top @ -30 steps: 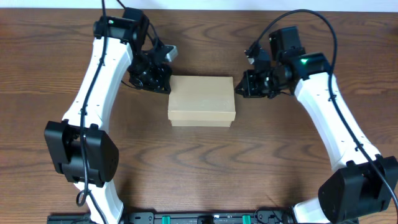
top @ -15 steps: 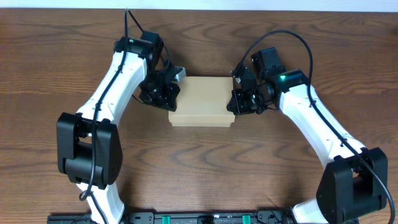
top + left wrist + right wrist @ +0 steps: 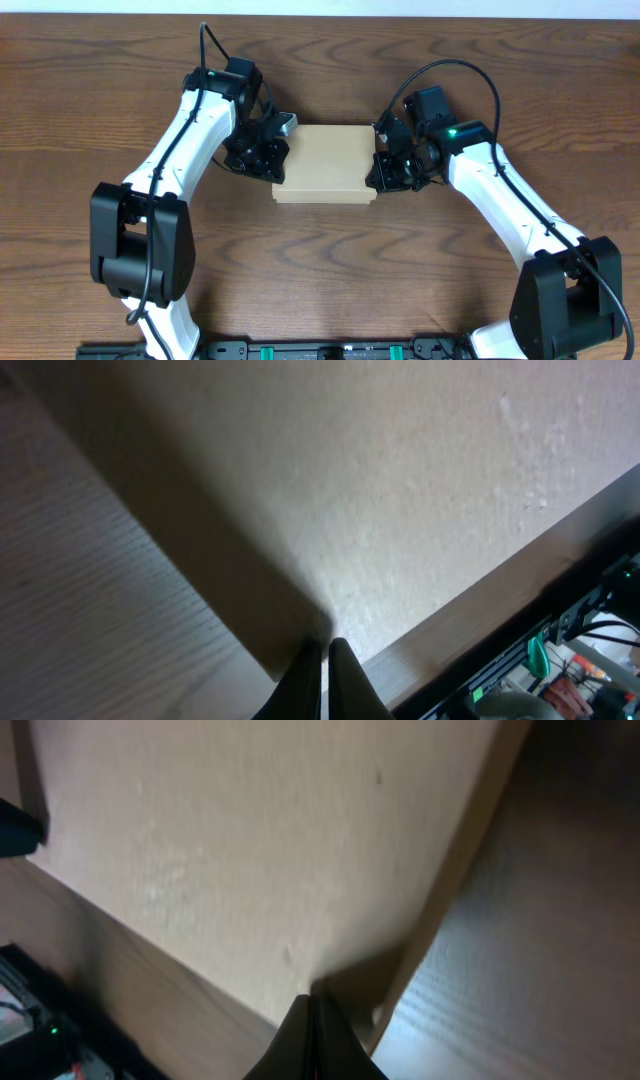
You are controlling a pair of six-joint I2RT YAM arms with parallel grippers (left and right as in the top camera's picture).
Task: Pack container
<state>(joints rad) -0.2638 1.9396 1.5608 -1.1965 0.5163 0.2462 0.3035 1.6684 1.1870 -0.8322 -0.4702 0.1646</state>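
Left gripper [image 3: 273, 160] and right gripper [image 3: 379, 168] both look pinched closed on nothing, tips against opposite ends of the container [image 3: 325, 162], which sits lid-down mid-table. I'd push evenly from both sides so it doesn't twist or skid. The table [image 3: 320, 265] is dark wood-grain, with a pale strip past the far edge.

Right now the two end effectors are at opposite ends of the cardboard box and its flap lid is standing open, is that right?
No, the container is shut, not open: the overhead view shows its top lying flat and closed. The left end effector and right end effector are at its opposite ends.
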